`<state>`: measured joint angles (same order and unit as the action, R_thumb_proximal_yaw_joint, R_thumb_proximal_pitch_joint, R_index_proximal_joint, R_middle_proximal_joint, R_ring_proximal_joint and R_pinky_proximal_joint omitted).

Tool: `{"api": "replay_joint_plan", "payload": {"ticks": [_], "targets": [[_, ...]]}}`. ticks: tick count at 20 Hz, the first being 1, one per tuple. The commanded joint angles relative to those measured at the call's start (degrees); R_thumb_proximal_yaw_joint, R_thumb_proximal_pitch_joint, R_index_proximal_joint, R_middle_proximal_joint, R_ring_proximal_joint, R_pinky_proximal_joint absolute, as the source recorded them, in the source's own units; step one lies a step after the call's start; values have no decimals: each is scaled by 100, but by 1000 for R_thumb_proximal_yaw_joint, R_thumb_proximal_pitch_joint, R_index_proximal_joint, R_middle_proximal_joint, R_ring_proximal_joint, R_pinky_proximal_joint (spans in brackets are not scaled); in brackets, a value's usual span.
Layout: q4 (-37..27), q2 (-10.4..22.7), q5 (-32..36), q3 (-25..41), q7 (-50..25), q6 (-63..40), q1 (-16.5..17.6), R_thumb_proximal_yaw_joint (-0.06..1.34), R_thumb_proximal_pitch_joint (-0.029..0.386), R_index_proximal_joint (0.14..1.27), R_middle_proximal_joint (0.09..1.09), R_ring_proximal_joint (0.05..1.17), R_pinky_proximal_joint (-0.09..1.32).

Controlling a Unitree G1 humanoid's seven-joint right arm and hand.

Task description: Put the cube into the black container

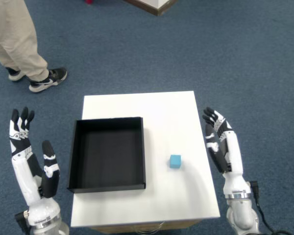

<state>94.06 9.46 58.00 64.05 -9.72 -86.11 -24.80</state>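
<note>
Head view. A white table (137, 105) stands on blue carpet, and all places here are given relative to it. The black container (108, 153), an open shallow box with nothing in it, occupies the table's left half. The cube (175, 161), small and light blue, rests on the bare surface right of the container, apart from its wall and from the table's right edge. The right hand (218, 141) hangs just off that right edge, level with the cube, fingers extended and slightly apart, holding nothing. The left hand (28, 157) is raised off the table's left side, likewise holding nothing. A person's legs (17, 39) appear beyond the far left corner. Judged progress: none of the task is done; reaching, grasping, carrying and release into the container all remain.
</note>
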Motion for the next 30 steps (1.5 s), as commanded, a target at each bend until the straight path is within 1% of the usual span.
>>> {"api": "replay_joint_plan", "payload": {"ticks": [1,4,7,10,11,15,19,22,24,27,30], "targets": [[282,71,-118,213,-302,-461,-330,391,182,301,314,375,305],[651,44,-395,688,-748,-198,-443,387,169,308,324,373,296],[1008,1,-777,1264,-1351,147,-399,389,158,316,332,371,295],[1247,-41,-1119,1965,-2128,487,-385,438,125,319,331,367,294],[1306,-44,-1271,2289,-2504,640,-390,451,114,320,329,366,298],[1333,-8,-1764,3263,-3798,1126,-368,461,78,323,319,359,325],[1187,57,-2236,4162,-5094,1622,-327,491,61,327,314,351,330],[836,210,-2604,4744,-5959,2134,-254,547,36,330,313,344,317],[627,315,-2812,5040,-6399,2443,-299,555,29,333,313,342,306],[286,476,-3111,5412,-6919,3013,-370,548,20,334,314,334,288],[-190,691,-3220,5515,-7028,3674,-374,526,11,336,316,333,280]]}}
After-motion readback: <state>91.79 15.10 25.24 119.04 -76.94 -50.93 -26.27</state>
